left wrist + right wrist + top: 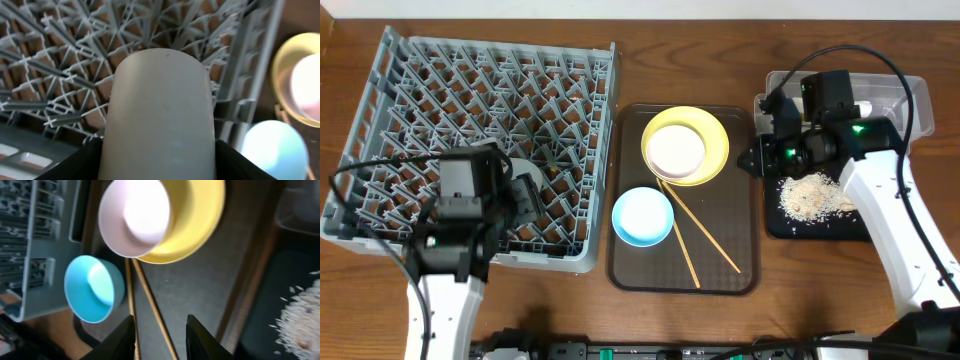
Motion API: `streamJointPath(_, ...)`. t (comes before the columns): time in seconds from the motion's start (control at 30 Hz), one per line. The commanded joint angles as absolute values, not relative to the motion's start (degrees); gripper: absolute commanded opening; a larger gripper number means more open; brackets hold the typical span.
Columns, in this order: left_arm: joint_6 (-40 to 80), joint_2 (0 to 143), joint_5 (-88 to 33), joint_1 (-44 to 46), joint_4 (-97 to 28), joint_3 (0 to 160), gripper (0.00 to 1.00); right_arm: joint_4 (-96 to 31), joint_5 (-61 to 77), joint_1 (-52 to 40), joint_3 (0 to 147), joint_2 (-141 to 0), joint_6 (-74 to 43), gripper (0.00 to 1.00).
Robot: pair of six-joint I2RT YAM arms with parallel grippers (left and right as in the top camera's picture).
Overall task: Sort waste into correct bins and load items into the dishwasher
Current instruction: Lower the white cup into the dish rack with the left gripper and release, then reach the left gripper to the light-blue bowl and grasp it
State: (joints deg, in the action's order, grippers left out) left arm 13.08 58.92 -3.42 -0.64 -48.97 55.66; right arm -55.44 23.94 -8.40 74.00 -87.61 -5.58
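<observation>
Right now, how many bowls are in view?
2. The white bowl sits in the yellow plate; the blue bowl stands on the brown tray. No others show.

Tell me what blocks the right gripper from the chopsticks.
Nothing visible does. The chopsticks lie uncovered on the brown tray, with only bare tray between them and the open right gripper.
</observation>
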Motion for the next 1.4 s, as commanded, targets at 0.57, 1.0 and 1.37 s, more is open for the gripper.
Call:
streamJointPath(0.57,12.8,70.9,-2.7,-7.7,-50.9,56.5,0.35,-56.2,22.3,-7.8,75.0,-86.1,-4.0,0.3)
streamJointPath(1.0,12.1,74.7,-2.7,-7.8,-41.1,57.1,0.94,-56.6,22.3,-7.8,75.0,-86.1,-3.9,0.35)
streamJointPath(1.37,12.2,69.5,-8.6,-5.0,-43.7,62.6,0.95,-56.6,14.9,-3.5,75.0,-81.7,-6.3,0.44)
